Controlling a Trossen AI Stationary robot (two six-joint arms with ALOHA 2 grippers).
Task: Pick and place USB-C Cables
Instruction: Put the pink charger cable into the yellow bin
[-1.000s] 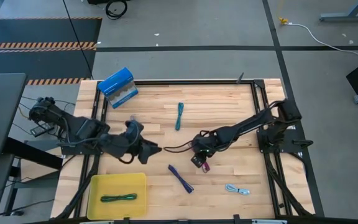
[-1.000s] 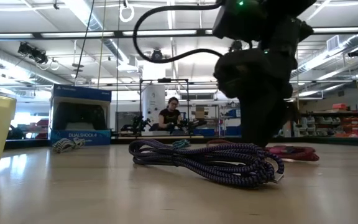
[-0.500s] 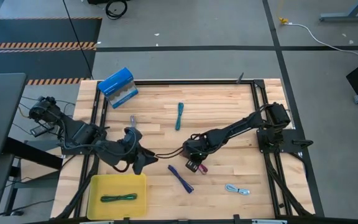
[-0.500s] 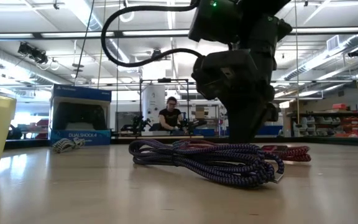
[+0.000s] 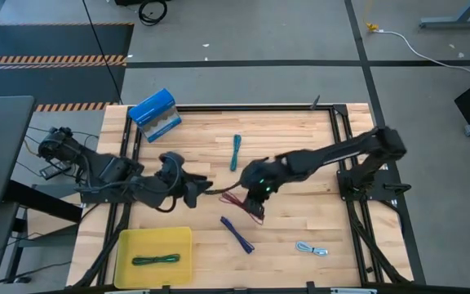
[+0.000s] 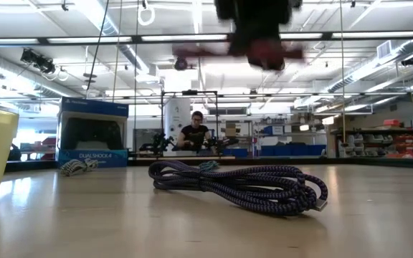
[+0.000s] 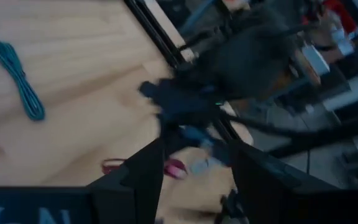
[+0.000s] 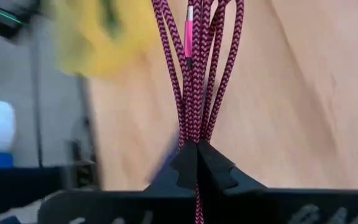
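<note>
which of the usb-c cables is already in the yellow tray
The dark green cable: it alone lies inside the yellow tray. The teal, purple and pale blue ones lie on bare wood; the magenta one hangs from the right tool.

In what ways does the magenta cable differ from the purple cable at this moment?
The magenta cable hangs in the air, clamped in the right hand; the purple cable lies on the table, held by nothing. The magenta one hangs in long straight loops, while the purple one rests as a flat bundle. Both are braided cords gathered in loops.
</note>
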